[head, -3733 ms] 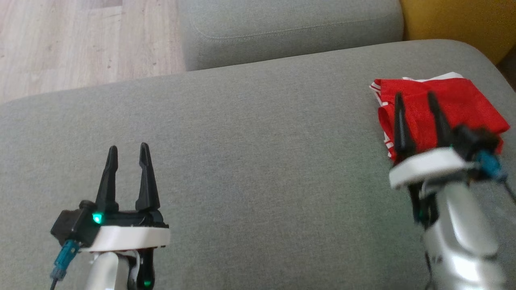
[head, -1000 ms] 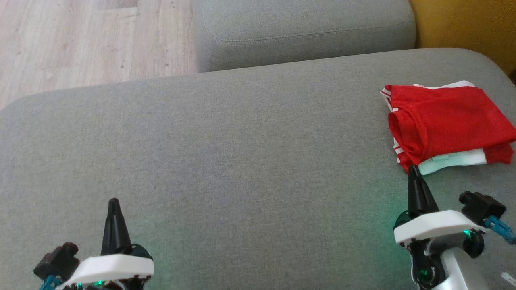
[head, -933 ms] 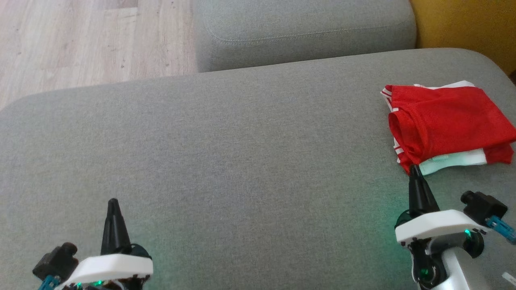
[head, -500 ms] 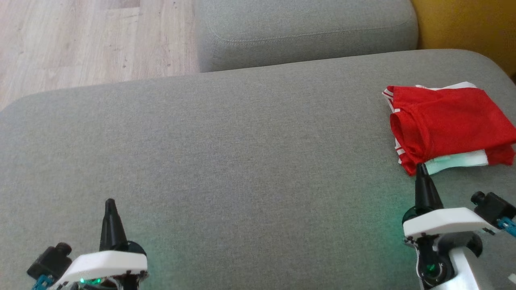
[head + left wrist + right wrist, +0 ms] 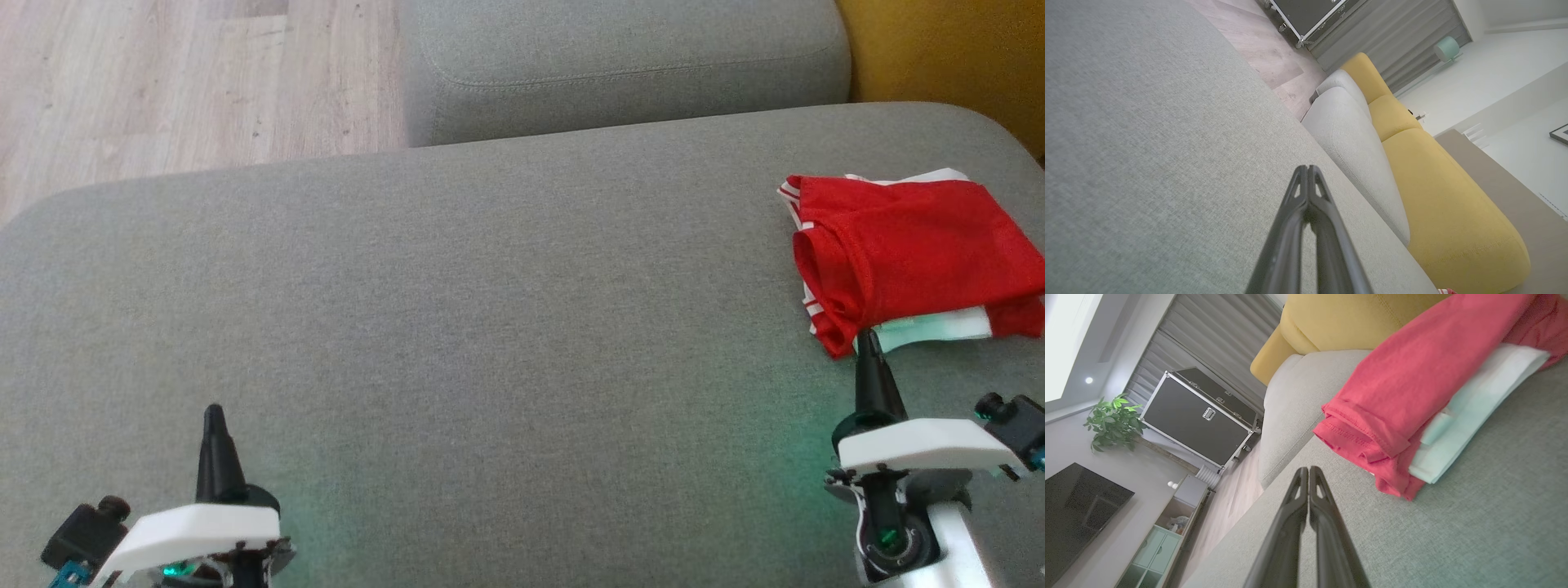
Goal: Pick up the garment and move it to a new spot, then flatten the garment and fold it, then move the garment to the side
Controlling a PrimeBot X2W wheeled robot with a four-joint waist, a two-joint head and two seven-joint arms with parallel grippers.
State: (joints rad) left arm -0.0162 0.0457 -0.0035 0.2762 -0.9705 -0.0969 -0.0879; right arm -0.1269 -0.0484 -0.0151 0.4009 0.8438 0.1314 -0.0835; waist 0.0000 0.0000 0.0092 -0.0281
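Far left, beyond the seat's edge: pale wood floor (image 5: 163, 82), nothing on it that concerns us.

Lower left: left gripper (image 5: 215, 416) hangs low over the seat (image 5: 490, 310), its two fingers pressed together tip to tip, holding nothing. Our left wrist view confirms it: the fingers meet over bare grey fabric.

Middle: a broad stretch of grey seat, with a grey back cushion (image 5: 620, 57) behind it.

Right: the garment (image 5: 914, 245), red with white trim, lies on the seat near its right end. It is folded into a compact, roughly square packet of several layers. A pale white-green layer (image 5: 931, 327) pokes out along the near edge, so the fold is a little loose.

Lower right: right gripper (image 5: 868, 339), fingers likewise closed on each other and empty. The tip sits just short of the garment's near corner; we cannot tell whether it touches.

Far right: yellow cushion (image 5: 939, 49).

Our reading: moved, flattened, folded and set aside all look done. We judge the task essentially finished, with only a tidier fold left if wanted.
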